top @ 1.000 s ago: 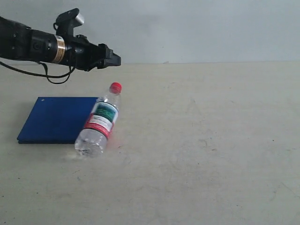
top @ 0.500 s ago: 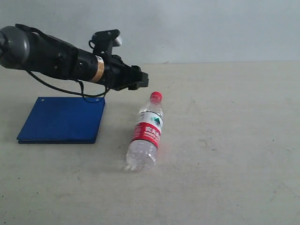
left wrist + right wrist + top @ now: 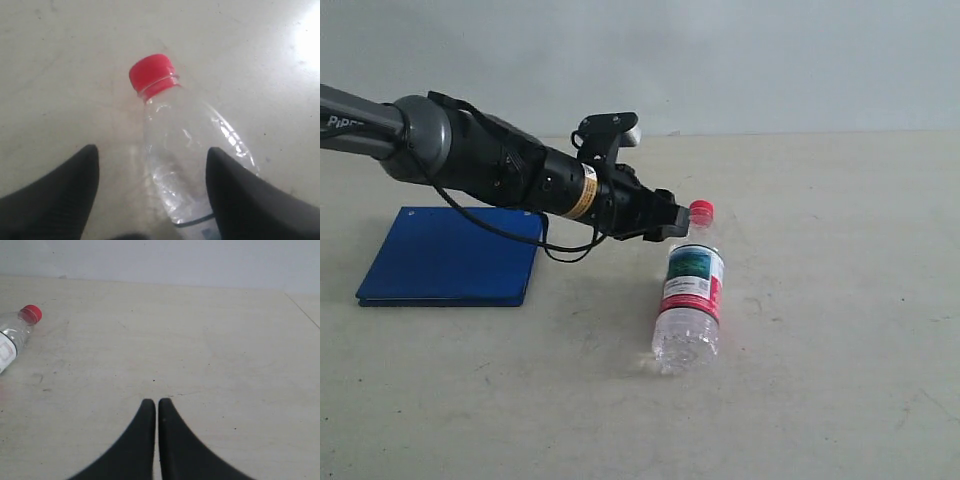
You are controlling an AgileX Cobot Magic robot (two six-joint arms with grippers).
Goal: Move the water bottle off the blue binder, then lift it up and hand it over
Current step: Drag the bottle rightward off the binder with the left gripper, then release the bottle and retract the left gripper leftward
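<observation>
The water bottle (image 3: pixel 690 292) lies on its side on the bare table, right of the blue binder (image 3: pixel 450 255) and clear of it, red cap (image 3: pixel 701 210) pointing toward the back. My left gripper (image 3: pixel 670 222) hovers at the bottle's neck end. In the left wrist view this left gripper (image 3: pixel 152 152) is open, and the clear bottle (image 3: pixel 185 145) lies between its dark fingers (image 3: pixel 75 185), close against one of them. The right gripper (image 3: pixel 156 402) is shut and empty, with the bottle (image 3: pixel 15 332) far off to its side.
The beige table (image 3: pixel 820 350) stretches right of and in front of the bottle. A pale wall runs along the table's back edge. The right arm is out of the exterior view.
The left arm swept rightward and lower across the table. The bottle went with it, from the binder's right edge to the table right of the binder.
</observation>
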